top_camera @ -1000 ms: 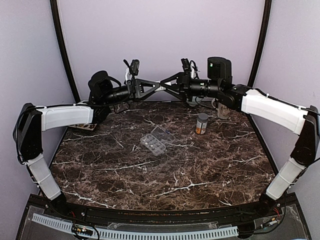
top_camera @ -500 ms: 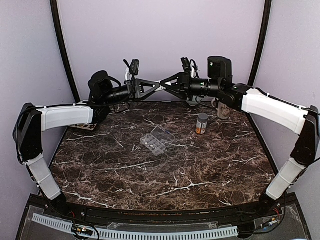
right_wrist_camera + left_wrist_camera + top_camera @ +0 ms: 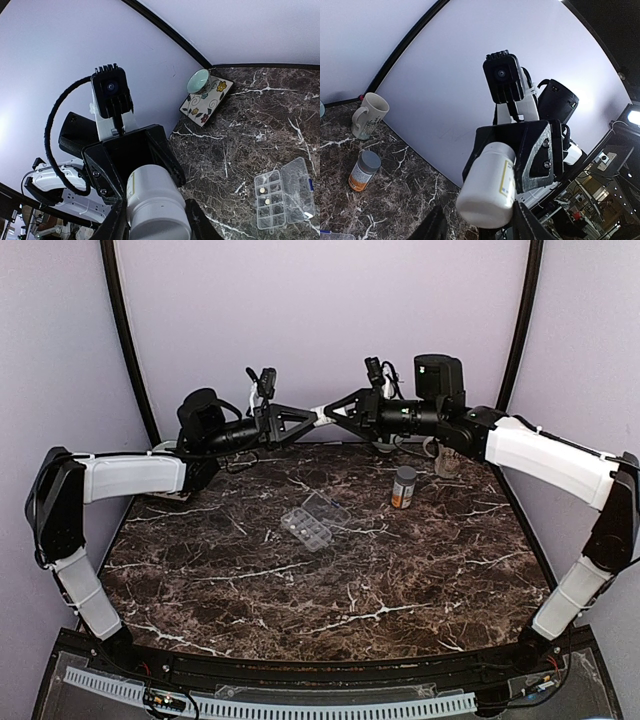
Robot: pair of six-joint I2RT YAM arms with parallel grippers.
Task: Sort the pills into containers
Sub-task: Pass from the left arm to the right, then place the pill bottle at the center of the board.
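Observation:
High above the back of the table my two grippers meet around a small white bottle (image 3: 320, 413). My right gripper (image 3: 152, 220) is shut on its cap end (image 3: 159, 212), fingers pressed to both sides. My left gripper (image 3: 480, 225) stands open around the base (image 3: 485, 202), with a gap beside one finger. On the table lies the clear organiser box (image 3: 314, 521) with its lid open. Its compartments are the containers (image 3: 267, 197), and small yellowish pills (image 3: 267, 201) lie in some of them.
An amber bottle with a grey cap (image 3: 404, 487) stands right of the organiser. A white mug (image 3: 368, 115) is at the back right. A flowered tile with a teal bowl (image 3: 206, 96) sits at the back left. Purple walls close the table in.
My left gripper's jaws have widened around the bottle's base, and its wrist has dropped and tilted a little. The right gripper's jaws have closed in on the cap end.

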